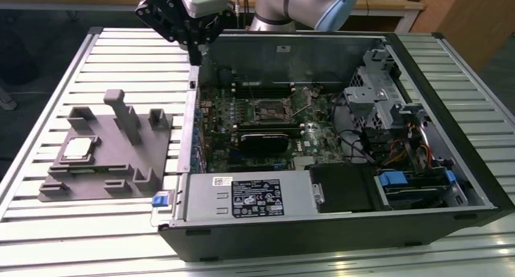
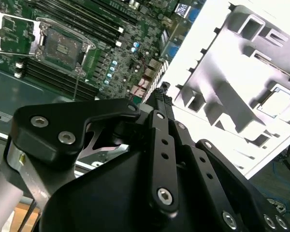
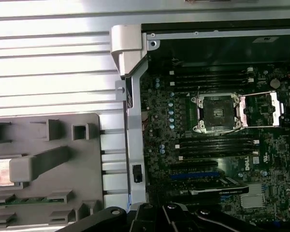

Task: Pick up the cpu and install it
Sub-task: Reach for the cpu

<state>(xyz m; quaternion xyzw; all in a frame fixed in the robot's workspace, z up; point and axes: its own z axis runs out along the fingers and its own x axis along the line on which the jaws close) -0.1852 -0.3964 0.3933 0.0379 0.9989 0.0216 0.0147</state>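
- One gripper [image 1: 195,54] is fitted to the arm. It hangs high over the far edge of the computer case [image 1: 338,229], above the case wall on the exterior view's left.
- Finger state: in the second wrist view the fingers [image 2: 162,135] lie together, tip against tip, with nothing clamped between them.
- Location of the cpu [image 1: 78,148]: it lies flat in a recess of the grey fixture [image 1: 105,183]. The fixture rests on the slatted table [image 1: 48,247] just beside the case, on the exterior view's left. Gripper and cpu are well apart.
- In the first wrist view, a fixture post partly covers the cpu.
- Socket [image 3: 217,112] condition: it sits on the motherboard inside the case and appears empty, with its load plate [image 3: 268,108] swung open to one side.
- Step in hand, as judged: approach ahead of the pick-up. The cpu is untouched and installation has not begun.
- Requirements of the pick-up, as judged: the fingers must part, the gripper must cross to the fixture, and it must descend square over the chip while clearing the upright posts. The chip's thin edges call for a level grip, since a tilted chip risks seating badly in the socket.
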